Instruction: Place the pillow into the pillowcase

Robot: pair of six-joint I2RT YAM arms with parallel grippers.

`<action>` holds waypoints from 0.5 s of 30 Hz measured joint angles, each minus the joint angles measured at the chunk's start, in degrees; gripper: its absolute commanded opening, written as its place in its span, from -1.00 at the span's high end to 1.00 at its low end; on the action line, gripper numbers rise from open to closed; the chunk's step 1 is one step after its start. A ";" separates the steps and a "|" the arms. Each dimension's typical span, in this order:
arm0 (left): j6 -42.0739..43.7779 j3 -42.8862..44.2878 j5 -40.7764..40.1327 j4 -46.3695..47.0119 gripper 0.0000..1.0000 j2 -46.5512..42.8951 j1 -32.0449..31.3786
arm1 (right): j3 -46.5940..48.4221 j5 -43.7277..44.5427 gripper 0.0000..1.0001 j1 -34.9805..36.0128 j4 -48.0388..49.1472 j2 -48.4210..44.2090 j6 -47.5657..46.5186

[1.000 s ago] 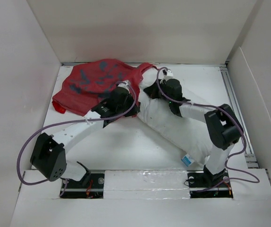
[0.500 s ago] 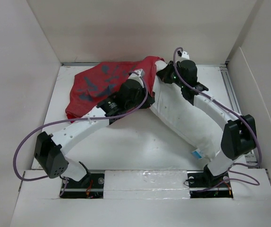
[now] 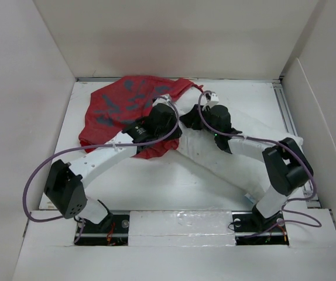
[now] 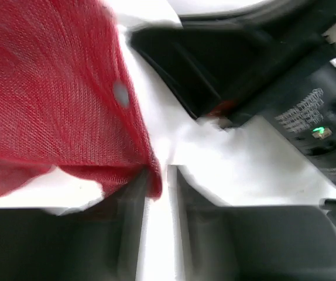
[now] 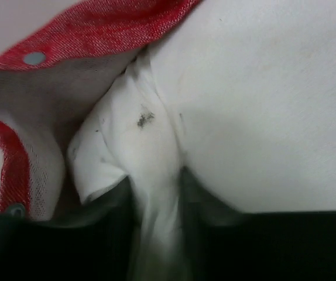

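Note:
The red pillowcase (image 3: 127, 99) lies crumpled at the back left, duller side up. Its open end drapes over the top end of the white pillow (image 3: 215, 167), which slants toward the near right. Both grippers meet at that opening. My left gripper (image 3: 175, 131) (image 4: 162, 193) is open by a narrow gap, with the pillowcase (image 4: 57, 99) hem resting on its left fingertip. My right gripper (image 3: 189, 120) (image 5: 155, 193) is open, and a loose fold of the pillow (image 5: 261, 105) lies between its fingers. The pillowcase (image 5: 98, 29) rim arches just beyond.
White walls (image 3: 27, 88) close in the table on the left, back and right. A metal rail (image 3: 291, 117) runs along the right side. Purple cables loop off both arms. The right arm's black wrist (image 4: 261, 70) sits close in front of the left camera.
Both grippers were shut and have parted their jaws. The right arm drew back a little from the far wall toward the middle. The pillowcase opening came down over the pillow's end.

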 measured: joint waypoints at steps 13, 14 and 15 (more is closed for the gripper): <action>4.72 29.46 -18.71 -15.76 -0.97 -1.75 0.87 | -0.90 1.29 -1.00 -4.61 -13.64 -16.20 -2.60; 5.88 33.00 -18.05 -16.61 -0.90 1.16 2.21 | -0.24 1.88 -1.00 -5.55 -15.45 -16.31 -2.82; 7.04 36.61 -16.55 -16.63 -0.74 4.31 3.96 | 0.79 2.40 -1.00 -6.67 -17.46 -16.13 -3.06</action>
